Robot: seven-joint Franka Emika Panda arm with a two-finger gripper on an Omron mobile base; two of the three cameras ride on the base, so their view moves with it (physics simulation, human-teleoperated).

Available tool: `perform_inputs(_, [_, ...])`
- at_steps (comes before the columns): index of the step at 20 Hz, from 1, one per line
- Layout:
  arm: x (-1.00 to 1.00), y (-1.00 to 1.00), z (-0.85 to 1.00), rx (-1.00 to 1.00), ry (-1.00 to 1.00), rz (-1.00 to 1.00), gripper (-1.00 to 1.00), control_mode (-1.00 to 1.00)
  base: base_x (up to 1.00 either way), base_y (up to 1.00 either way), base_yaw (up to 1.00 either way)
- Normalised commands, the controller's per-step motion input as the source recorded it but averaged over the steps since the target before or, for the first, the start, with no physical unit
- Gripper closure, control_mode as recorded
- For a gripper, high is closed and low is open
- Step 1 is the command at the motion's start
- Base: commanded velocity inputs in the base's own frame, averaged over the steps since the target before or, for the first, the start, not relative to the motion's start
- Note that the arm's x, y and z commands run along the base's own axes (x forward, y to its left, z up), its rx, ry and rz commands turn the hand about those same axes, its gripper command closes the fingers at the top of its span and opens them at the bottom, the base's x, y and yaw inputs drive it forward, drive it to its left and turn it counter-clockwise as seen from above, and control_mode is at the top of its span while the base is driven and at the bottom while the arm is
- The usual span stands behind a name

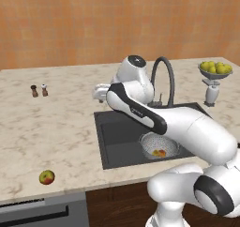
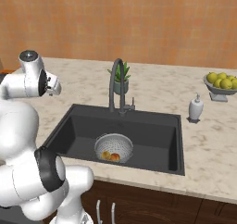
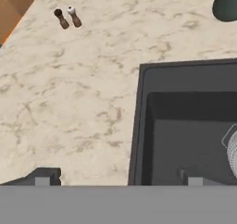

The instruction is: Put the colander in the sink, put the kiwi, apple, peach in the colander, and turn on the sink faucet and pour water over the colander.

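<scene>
The silvery colander [image 1: 159, 145] [image 2: 114, 147] sits in the dark sink [image 1: 119, 134] [image 2: 152, 140], near its front. Inside it lie an orange peach [image 2: 115, 158] and a small yellowish kiwi [image 2: 106, 154]. The red and green apple [image 1: 46, 177] lies on the counter at the front left, far from the basin. My gripper [image 1: 97, 94] [image 3: 118, 179] hangs open and empty over the counter just left of the sink's left rim [image 3: 139, 126]. The colander's edge [image 3: 233, 154] shows at the right of the hand view. The dark gooseneck faucet [image 1: 165, 78] [image 2: 115, 84] stands behind the basin.
Two small shakers [image 1: 39, 90] [image 3: 67, 17] stand on the counter at the back left. A potted plant [image 2: 120, 78] is behind the faucet. A soap dispenser [image 2: 196, 108] and a stemmed fruit bowl [image 2: 221, 83] stand to the right.
</scene>
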Motion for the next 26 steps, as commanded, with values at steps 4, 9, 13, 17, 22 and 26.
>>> perform_inputs(4, [-0.78,0.54,-0.02,-0.02,0.18,0.2,-1.0,-1.0,0.0,0.0,0.0])
perform_inputs(9, [-0.76,0.68,-0.08,0.0,0.14,0.19,-1.0,-1.0,0.0,0.0,0.0])
perform_inputs(13, [-0.74,0.69,-0.22,-0.06,0.08,0.15,-1.0,-1.0,0.0,0.0,0.0])
perform_inputs(17, [-0.49,0.6,-0.47,-0.15,0.0,0.12,-1.0,-1.0,0.0,0.0,0.0])
perform_inputs(22, [-0.13,0.55,-0.59,-0.17,0.0,0.11,-1.0,-1.0,0.0,0.0,0.0])
perform_inputs(26, [-0.01,0.42,-0.41,-0.1,0.0,0.11,-1.0,-1.0,0.0,0.0,0.0])
